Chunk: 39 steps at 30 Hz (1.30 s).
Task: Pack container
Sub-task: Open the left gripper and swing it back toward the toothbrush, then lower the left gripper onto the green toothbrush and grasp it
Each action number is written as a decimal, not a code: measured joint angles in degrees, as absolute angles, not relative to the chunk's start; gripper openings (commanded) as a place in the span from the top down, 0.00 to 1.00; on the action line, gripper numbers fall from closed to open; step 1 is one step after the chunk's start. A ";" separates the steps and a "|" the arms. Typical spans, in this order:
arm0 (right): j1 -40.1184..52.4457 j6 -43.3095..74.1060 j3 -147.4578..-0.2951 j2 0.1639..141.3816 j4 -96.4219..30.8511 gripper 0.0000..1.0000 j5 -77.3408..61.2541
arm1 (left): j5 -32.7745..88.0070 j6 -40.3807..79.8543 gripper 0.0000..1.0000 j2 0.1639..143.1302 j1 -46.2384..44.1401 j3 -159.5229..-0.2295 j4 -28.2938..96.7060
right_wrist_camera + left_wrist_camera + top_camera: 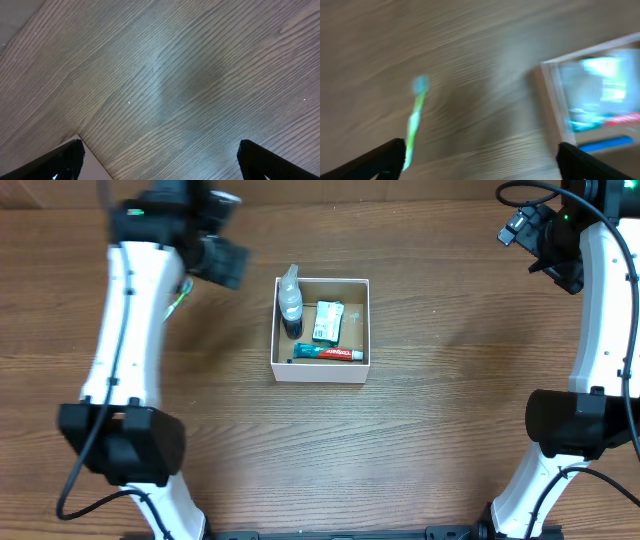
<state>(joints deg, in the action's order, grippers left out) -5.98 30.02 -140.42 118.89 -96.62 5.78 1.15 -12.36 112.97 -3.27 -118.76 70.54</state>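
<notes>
While the left gripper point(480, 159) and right gripper point(160, 157) hung with fingers spread wide, the container point(320, 371) lay apart from both, nearer the left.

Left arm point(125, 330): stretched forward
Left gripper point(479, 161): jaws wide apart, empty
Right arm point(605, 310): stretched forward
Right gripper point(160, 160): jaws wide apart, empty

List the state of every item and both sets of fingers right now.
container: open, upright, holding three items and a blue stick.
bottle: inside, at the left wall, top over the rim.
soap packet: inside, lying flat.
toothpaste tube: inside, lying flat along the near wall.
toothbrush: lying outside the container, blurred.
left fingers: open, empty.
right fingers: open, empty.
</notes>
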 measured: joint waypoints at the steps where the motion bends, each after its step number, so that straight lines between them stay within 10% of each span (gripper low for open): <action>1: -5.96 29.95 -140.42 118.89 -96.62 0.00 5.78 | 0.93 -12.12 0.00 112.97 -1.10 -118.56 70.26; 39: -5.96 29.98 -140.42 118.89 -96.60 0.00 5.78 | 1.91 -14.66 0.00 113.19 11.75 -74.63 25.52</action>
